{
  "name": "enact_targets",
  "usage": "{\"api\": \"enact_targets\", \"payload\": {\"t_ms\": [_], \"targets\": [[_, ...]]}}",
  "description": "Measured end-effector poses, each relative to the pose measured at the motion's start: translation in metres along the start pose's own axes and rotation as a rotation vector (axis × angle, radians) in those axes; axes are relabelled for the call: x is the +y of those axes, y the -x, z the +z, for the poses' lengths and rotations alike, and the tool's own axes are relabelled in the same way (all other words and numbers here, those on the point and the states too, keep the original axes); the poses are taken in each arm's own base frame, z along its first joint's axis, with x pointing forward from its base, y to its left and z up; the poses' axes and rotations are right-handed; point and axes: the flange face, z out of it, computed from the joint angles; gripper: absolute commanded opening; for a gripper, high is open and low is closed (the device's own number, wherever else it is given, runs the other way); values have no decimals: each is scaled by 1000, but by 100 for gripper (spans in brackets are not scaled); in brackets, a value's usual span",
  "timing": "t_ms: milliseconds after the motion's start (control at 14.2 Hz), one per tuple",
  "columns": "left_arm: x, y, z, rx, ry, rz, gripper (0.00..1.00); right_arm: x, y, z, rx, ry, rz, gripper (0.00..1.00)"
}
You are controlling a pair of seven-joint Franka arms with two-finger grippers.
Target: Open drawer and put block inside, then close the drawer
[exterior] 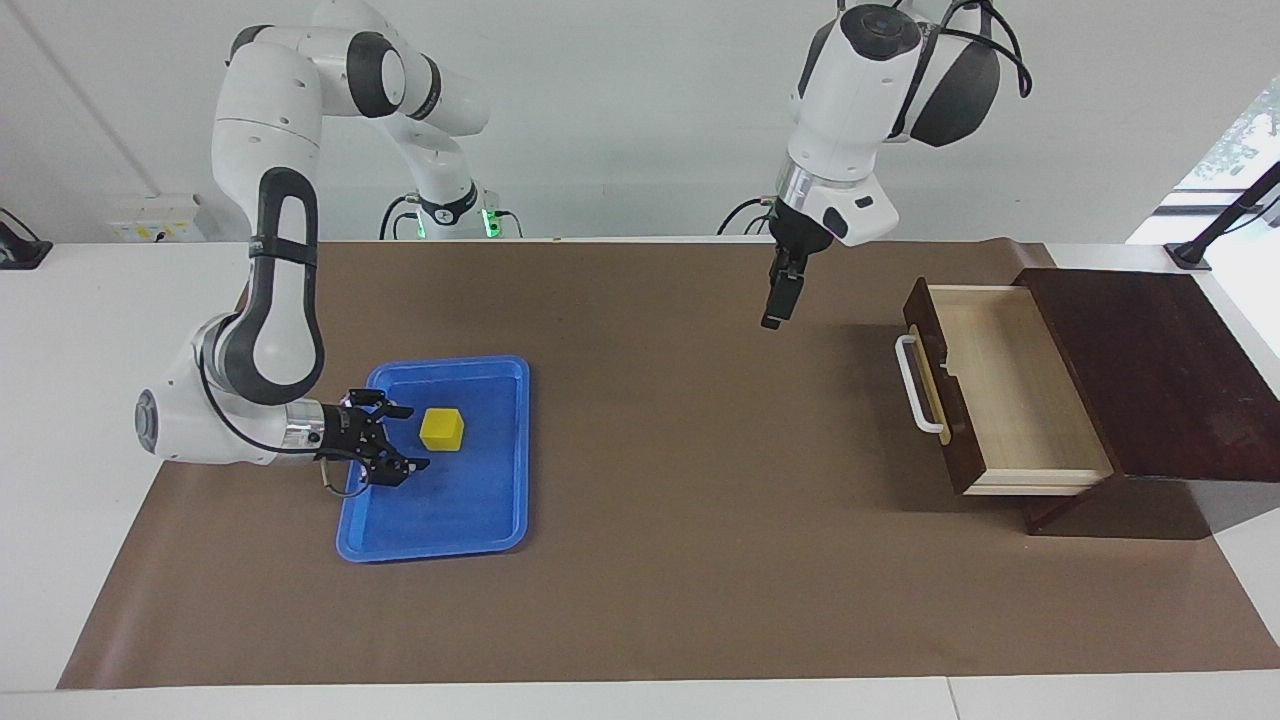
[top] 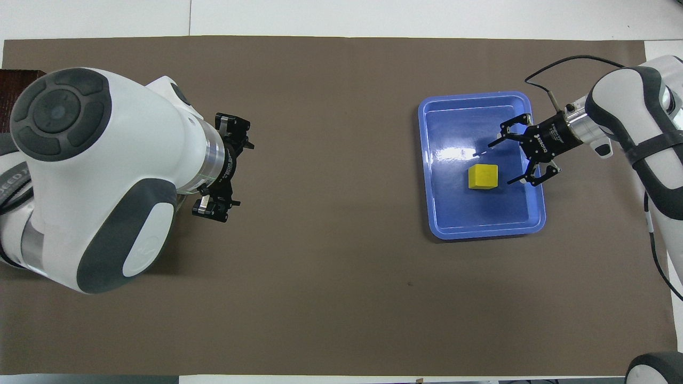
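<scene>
The drawer (exterior: 1010,385) of the dark brown box (exterior: 1150,360) stands pulled open at the left arm's end of the table, its pale inside empty and its white handle (exterior: 908,385) facing the table's middle. The yellow block (exterior: 441,428) lies in the blue tray (exterior: 470,500). My right gripper (exterior: 412,438) is open, low over the tray, right beside the block on the side toward the right arm's end, not touching it. My left gripper (exterior: 780,295) hangs open over bare mat between tray and drawer. In the overhead view, block (top: 483,176), right gripper (top: 508,160), left gripper (top: 224,169).
A brown mat (exterior: 700,520) covers the table. The blue tray (top: 480,218) holds only the block. In the overhead view the left arm hides the drawer, and only a corner of the box (top: 21,80) shows.
</scene>
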Motion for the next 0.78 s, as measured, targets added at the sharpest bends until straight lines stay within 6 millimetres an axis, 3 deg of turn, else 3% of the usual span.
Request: {"api": "enact_targets", "payload": {"t_ms": [141, 423, 776], "targets": [[1, -11, 18, 10, -29, -59, 100, 9, -7, -9, -30, -35, 60, 100], [8, -8, 61, 67, -83, -130, 100, 35, -2, -11, -70, -90, 112, 100], [10, -16, 64, 75, -82, -164, 100, 33, 8, -7, -36, -147, 104, 100]]}}
